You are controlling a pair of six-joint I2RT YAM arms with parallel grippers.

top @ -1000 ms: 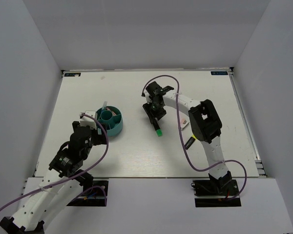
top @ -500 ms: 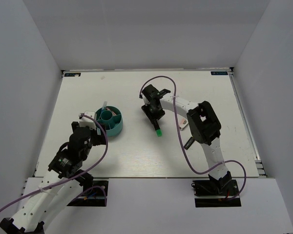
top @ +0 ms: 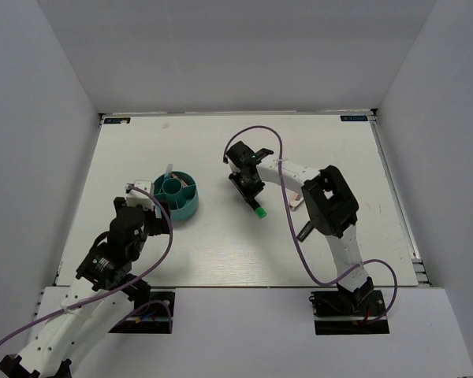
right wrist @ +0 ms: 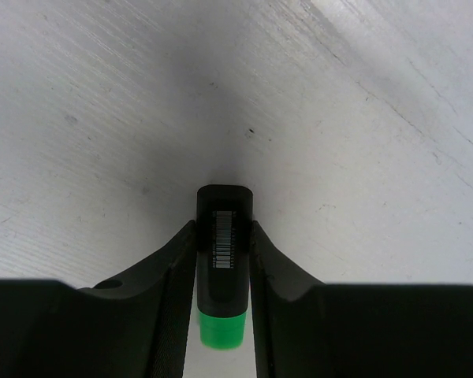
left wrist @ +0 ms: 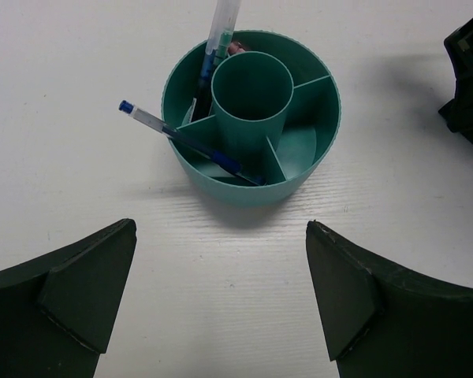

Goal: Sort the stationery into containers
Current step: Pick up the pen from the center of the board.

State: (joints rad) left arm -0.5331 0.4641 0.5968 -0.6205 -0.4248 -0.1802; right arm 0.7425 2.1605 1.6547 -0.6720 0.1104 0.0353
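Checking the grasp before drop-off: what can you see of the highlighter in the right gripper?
The highlighter is a short, flat-sided barrel, plastic by its look: black, with a white barcode label and a bright green end. The right gripper is shut on it, its fingers pressing either side of the black body. In the top view it sits right of the organiser, apart from it, green end toward the near edge. Whether it touches the table cannot be told.
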